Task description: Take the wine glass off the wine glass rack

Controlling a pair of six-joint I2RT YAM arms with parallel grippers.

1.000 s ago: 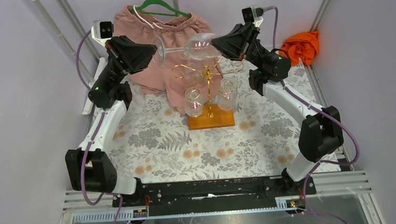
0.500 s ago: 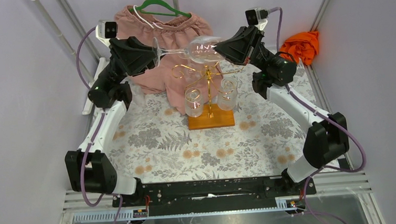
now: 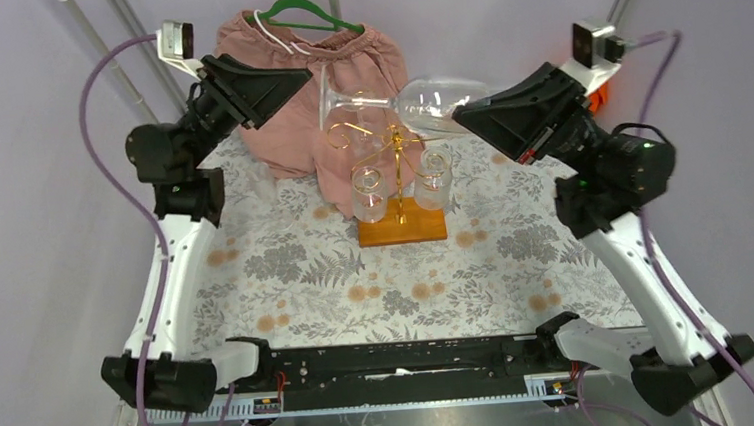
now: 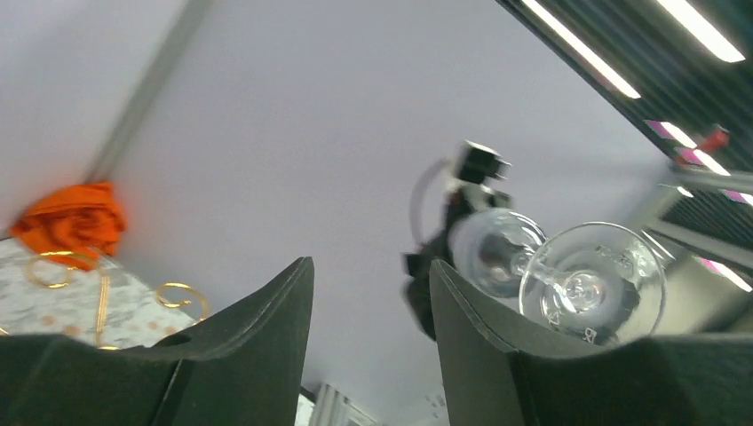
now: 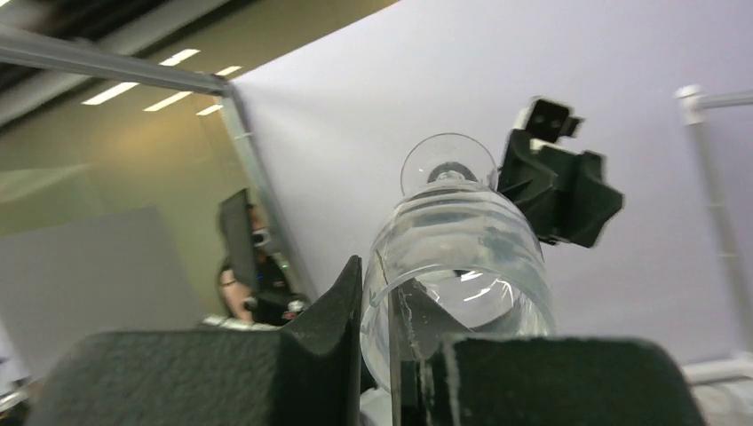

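A clear wine glass (image 3: 430, 102) lies on its side in the air above the wine glass rack (image 3: 395, 150), its foot (image 3: 331, 104) pointing left. My right gripper (image 3: 463, 117) is shut on the rim of its bowl, one finger inside and one outside, as the right wrist view shows on the glass (image 5: 462, 240). My left gripper (image 3: 299, 76) is open and stands apart to the left of the foot, holding nothing. In the left wrist view the foot (image 4: 592, 284) shows past the right finger. The rack has a gold post and an orange-brown wooden base (image 3: 402, 227).
Three more glasses hang upside down on the rack, two in front and one at the back left. Pink shorts on a green hanger (image 3: 298, 118) hang behind it. An orange cloth (image 4: 71, 217) lies at the back right. A floral cloth (image 3: 357, 274) covers the table.
My left gripper has opened and let go of the glass's foot. My right arm has carried the glass rightward, away from the left gripper.
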